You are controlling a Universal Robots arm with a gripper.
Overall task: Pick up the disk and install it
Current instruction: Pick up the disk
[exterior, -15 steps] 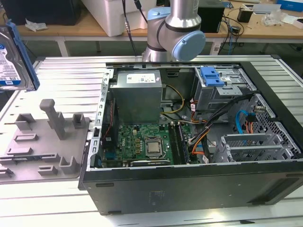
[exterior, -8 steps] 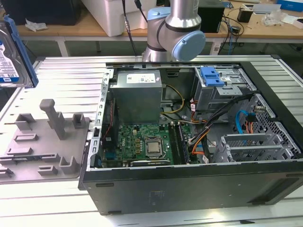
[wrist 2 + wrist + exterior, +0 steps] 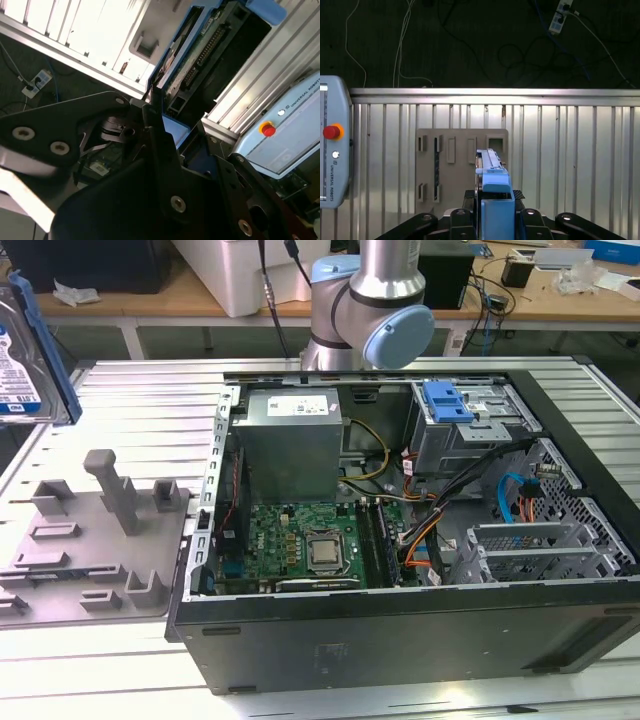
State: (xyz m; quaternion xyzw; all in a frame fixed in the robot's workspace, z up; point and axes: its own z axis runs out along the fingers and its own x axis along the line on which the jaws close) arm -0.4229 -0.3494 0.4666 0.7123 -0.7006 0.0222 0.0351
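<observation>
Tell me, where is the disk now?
The disk is in the air at the exterior view's far left, beside the grey fixture, clamped in the pincer.

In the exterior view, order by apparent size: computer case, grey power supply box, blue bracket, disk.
computer case
grey power supply box
blue bracket
disk: cut off at the edge, seemingly nearer the camera; unranked.

A slatted aluminium table (image 3: 130,400) serves as the landmark, and its ribs shine under bright light. Beyond the table's far edge in the exterior view runs a wooden workbench (image 3: 130,298) on white legs. The bench carries a white bin (image 3: 235,275), a dark box (image 3: 90,260) and loose clutter. Past the table's edge in the first wrist view lies a dark floor (image 3: 470,45), strewn with thin cables (image 3: 400,47) and a white power strip (image 3: 559,20).
</observation>
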